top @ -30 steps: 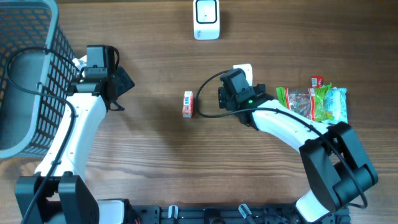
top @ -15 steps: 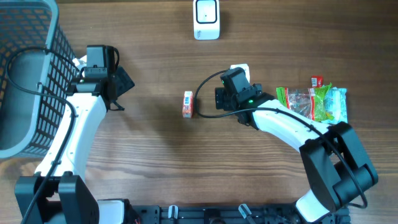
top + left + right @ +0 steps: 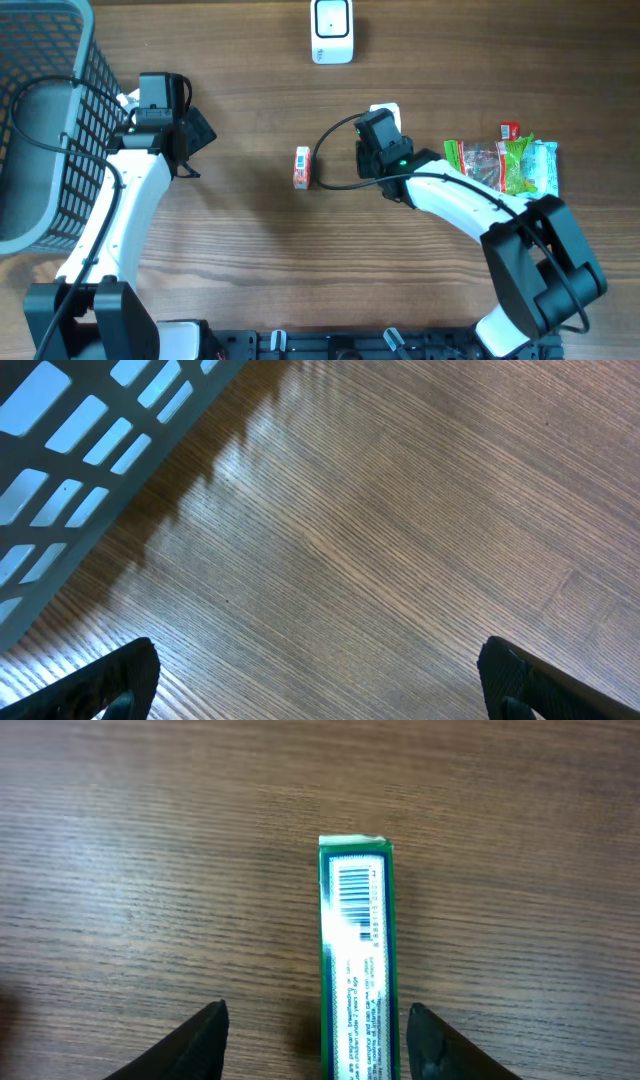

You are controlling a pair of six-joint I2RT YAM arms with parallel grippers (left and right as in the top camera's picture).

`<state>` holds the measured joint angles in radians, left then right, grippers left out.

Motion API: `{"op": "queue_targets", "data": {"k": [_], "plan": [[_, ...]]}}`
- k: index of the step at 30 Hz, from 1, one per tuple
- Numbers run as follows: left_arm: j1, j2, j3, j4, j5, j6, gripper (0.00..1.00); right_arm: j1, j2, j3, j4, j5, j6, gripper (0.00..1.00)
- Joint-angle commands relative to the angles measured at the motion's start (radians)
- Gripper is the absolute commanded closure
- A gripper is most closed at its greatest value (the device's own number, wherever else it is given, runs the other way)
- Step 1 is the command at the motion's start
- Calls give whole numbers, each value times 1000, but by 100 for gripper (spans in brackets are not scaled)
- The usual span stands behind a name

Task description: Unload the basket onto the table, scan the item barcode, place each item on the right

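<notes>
**A:** Which step are you on?

**B:** I'm about to grab. My right gripper sits over the green box. My fingers stand one on each side, spread a bit wider than the box. I see wood in both gaps, so I don't think I'm holding it yet. The box lies flat on the table, a little toward 2 o'clock from the middle. Its barcode faces up.

**A:** What comes next?

**B:** I think I must squeeze its long sides and lift it. Then I carry it to the white scanner, which is at 11 o'clock from the box. The barcode will need turning to face the scanner.

**A:** And your other hand?

**B:** My left gripper is spread wide over bare wood and holds nothing. The basket is at 10 o'clock from it.

**A:** Do your cameras show different things?

**B:** Yes. My right wrist camera shows the barcode and the gaps beside my fingers. From above, my gripper hides nearly all of the box, and only a white corner peeks out. But only the overhead view shows the scanner. It also shows a small orange box at 9 o'clock from my right gripper and snack packets at 3 o'clock.
</notes>
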<state>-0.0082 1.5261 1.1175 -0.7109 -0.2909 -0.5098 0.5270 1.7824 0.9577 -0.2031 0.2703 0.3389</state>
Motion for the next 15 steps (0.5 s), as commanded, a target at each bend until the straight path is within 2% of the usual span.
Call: {"op": "queue_targets", "data": {"k": [1,5,8,12,15], "plan": [[4,5,1,3,-13,8,0,-5,54,-5,11,51,-7,44],[4,5,1,3,-13,8,0,-5,74,-5,39,61,-25,47],[4,5,1,3,-13,8,0,-6,74,-5,45,62,-26,57],[4,5,1,3,-13,8,0,-6,55,10,64,62,-95,63],[4,5,1,3,-13,8,0,-6,27,14,61,62,-123,75]]}}
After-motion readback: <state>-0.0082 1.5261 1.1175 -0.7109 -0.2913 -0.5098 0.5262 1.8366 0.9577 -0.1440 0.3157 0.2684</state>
